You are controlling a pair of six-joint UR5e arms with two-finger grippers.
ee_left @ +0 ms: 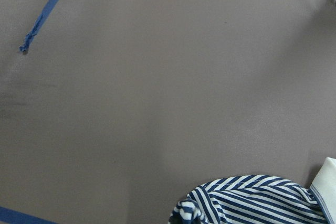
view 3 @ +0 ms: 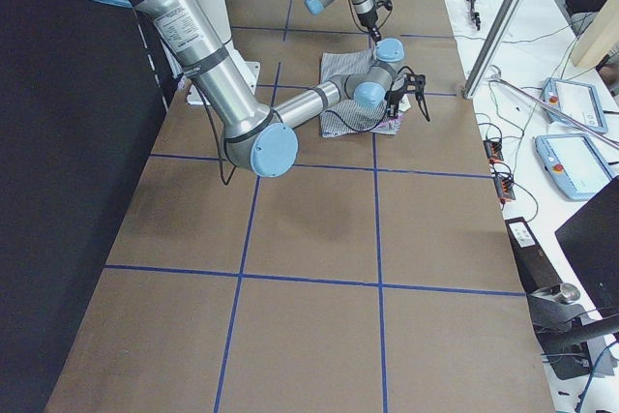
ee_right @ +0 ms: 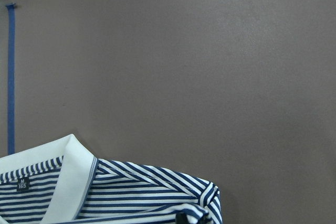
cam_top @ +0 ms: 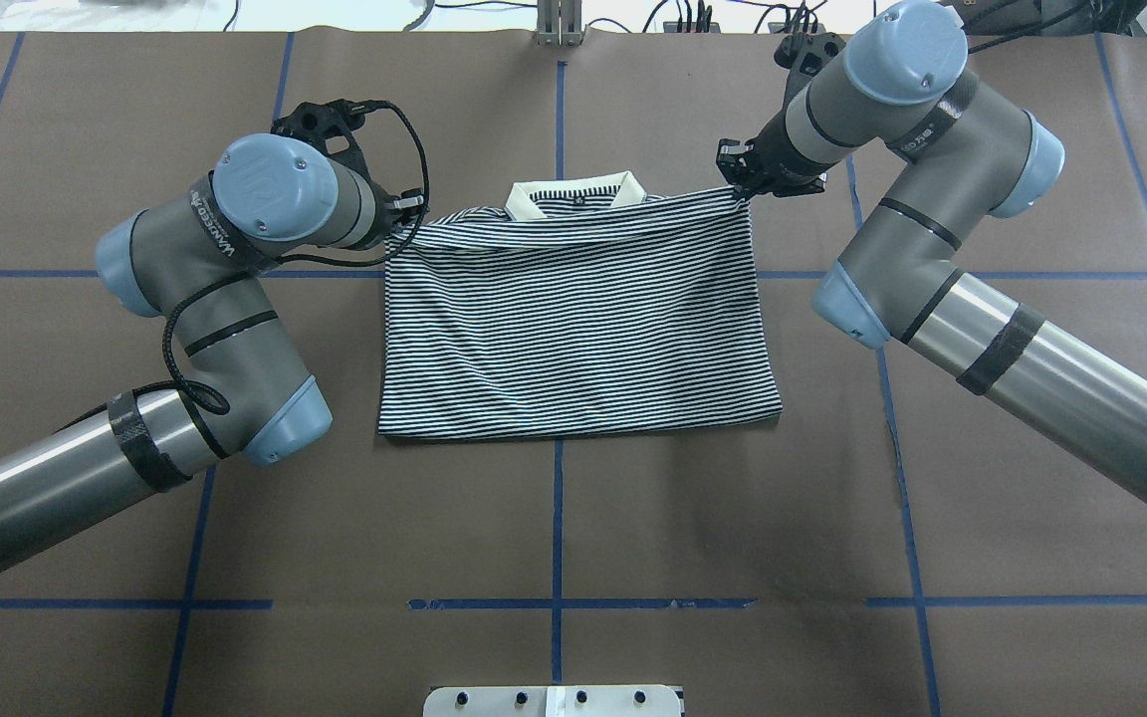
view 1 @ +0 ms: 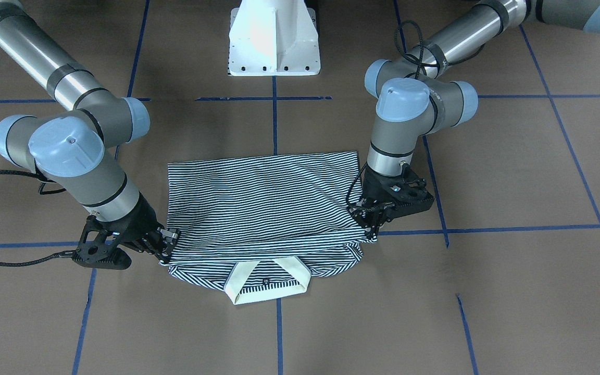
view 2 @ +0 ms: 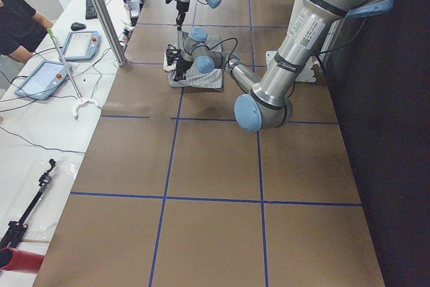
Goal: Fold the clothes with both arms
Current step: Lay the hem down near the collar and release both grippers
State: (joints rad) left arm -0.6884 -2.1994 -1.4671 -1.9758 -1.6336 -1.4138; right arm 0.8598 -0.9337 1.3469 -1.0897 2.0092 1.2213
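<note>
A brown table mat gridded with blue tape lines fills the work area. The side views add white benches with cables and teach pendants, and a person in black, cut off at the frame edge.

From overhead, the left gripper is pinched on one collar-end corner of the polo shirt. The shirt lies folded into a rectangle at mid-table, its cream collar on the side away from the robot. The right gripper is clamped on the opposite corner, with the cloth drawn taut to it.

Only the front-facing view shows the white pedestal nearly whole. The wrist views show bunched stripes and part of the collar at their bottom edges, with the fingers hardly in frame. The right one also catches a small black size tag. From the sides the shirt is small and partly hidden behind the arms.
</note>
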